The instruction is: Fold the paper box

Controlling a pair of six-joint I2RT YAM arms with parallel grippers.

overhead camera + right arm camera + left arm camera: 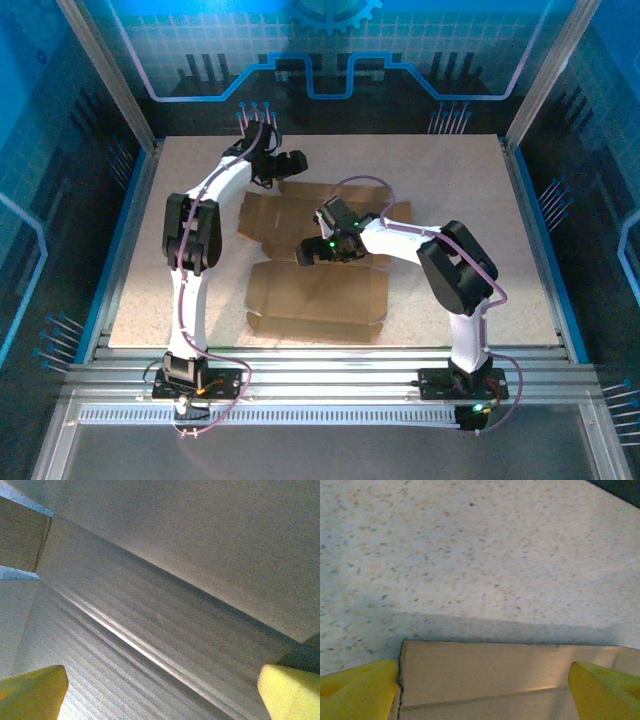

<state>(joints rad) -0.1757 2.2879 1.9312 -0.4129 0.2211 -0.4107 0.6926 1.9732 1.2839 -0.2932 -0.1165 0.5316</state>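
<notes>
The table (440, 200) is a pale speckled board inside a metal frame with blue-lit walls. In the middle of it lies the paper box (320, 295), a flat brown cardboard cut-out with creases and flaps, not yet folded.

The left gripper (283, 168) is at the far edge of the sheet. In the left wrist view its yellow fingers (355, 690) stand wide apart on both sides of one flap's corner and hold nothing. The right gripper (312, 252) hangs low over the middle of the sheet, close to a crease, also wide open and empty.

I judge the cardboard to be light and thin. It should be stiff within a panel but bend easily along the creases, and it will probably slide on this smooth board. The best place to pinch is a free flap edge, while the other gripper presses beside the crease.

Count: one cardboard sheet, two grippers.
</notes>
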